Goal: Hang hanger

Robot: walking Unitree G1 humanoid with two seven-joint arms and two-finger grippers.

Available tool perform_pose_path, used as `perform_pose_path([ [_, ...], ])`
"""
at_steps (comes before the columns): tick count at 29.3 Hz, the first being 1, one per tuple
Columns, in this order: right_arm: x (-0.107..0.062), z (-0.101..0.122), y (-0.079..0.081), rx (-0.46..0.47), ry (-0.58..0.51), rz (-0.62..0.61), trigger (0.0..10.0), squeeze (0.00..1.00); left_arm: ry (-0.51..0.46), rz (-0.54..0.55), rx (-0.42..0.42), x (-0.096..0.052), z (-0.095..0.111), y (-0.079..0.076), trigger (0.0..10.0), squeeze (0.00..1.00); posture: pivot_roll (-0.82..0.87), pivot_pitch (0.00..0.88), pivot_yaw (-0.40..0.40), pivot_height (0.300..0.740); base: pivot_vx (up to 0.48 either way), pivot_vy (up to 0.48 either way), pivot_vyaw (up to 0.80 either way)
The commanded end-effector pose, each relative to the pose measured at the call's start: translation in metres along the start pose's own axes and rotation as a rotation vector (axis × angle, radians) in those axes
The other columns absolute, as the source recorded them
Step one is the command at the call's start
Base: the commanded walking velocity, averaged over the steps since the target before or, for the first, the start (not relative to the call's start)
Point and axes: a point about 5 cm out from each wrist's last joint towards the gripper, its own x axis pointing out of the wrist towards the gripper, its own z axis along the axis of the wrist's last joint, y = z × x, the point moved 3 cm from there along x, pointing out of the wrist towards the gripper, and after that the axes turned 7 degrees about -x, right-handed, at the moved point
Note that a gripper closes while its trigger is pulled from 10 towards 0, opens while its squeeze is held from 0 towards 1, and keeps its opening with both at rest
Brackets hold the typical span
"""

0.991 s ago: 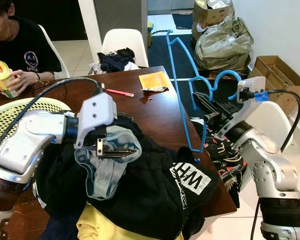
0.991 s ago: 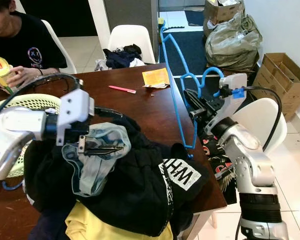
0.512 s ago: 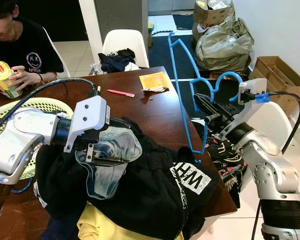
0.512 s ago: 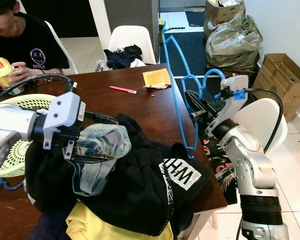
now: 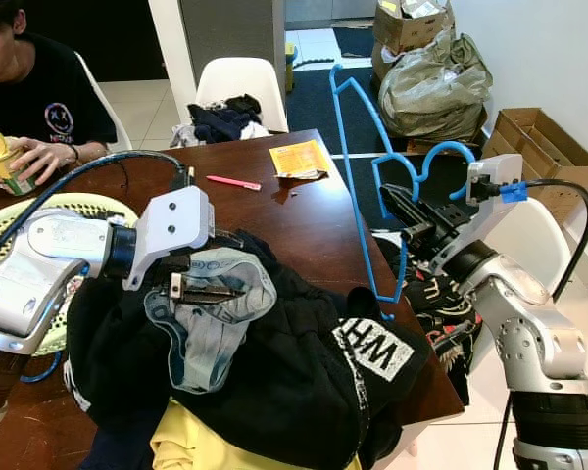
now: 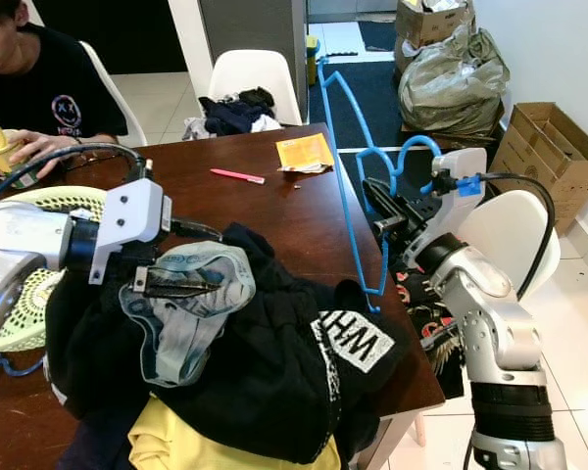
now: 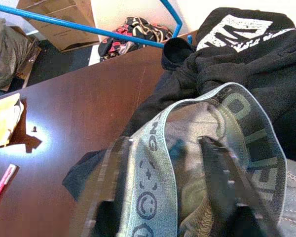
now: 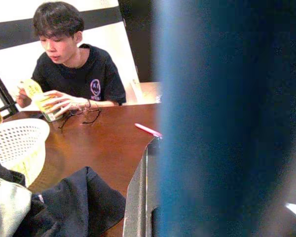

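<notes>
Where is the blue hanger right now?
The blue hanger stands upright off the table's right edge, clamped in the right gripper, in the left eye view.

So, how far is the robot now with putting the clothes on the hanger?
Done: the right gripper holds the blue hanger upright beside the table. In hand: the left gripper has its fingers open around the grey waistband garment on top of the clothes pile. Left: garment and hanger are apart, so nothing is threaded onto the hanger or hung up yet.
</notes>
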Motion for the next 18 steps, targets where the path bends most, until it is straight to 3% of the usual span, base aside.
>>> perform_pose_path([
  [1, -0.0008, 0.0034, 0.0032, -0.011, -0.008, 0.010, 10.0, 0.00, -0.004, 0.000, -0.004, 0.0005, -0.0014, 0.0000, 0.0, 0.00, 0.01, 0.140, 0.057, 0.740, 0.000, 0.000, 0.00],
  [18, -0.0003, 0.0057, 0.0042, -0.018, -0.019, 0.013, 10.0, 0.00, -0.065, 0.011, -0.026, 0.0097, 0.0017, -0.0017, 0.0, 0.00, 0.00, 0.111, 0.066, 0.740, 0.000, 0.000, 0.00],
])
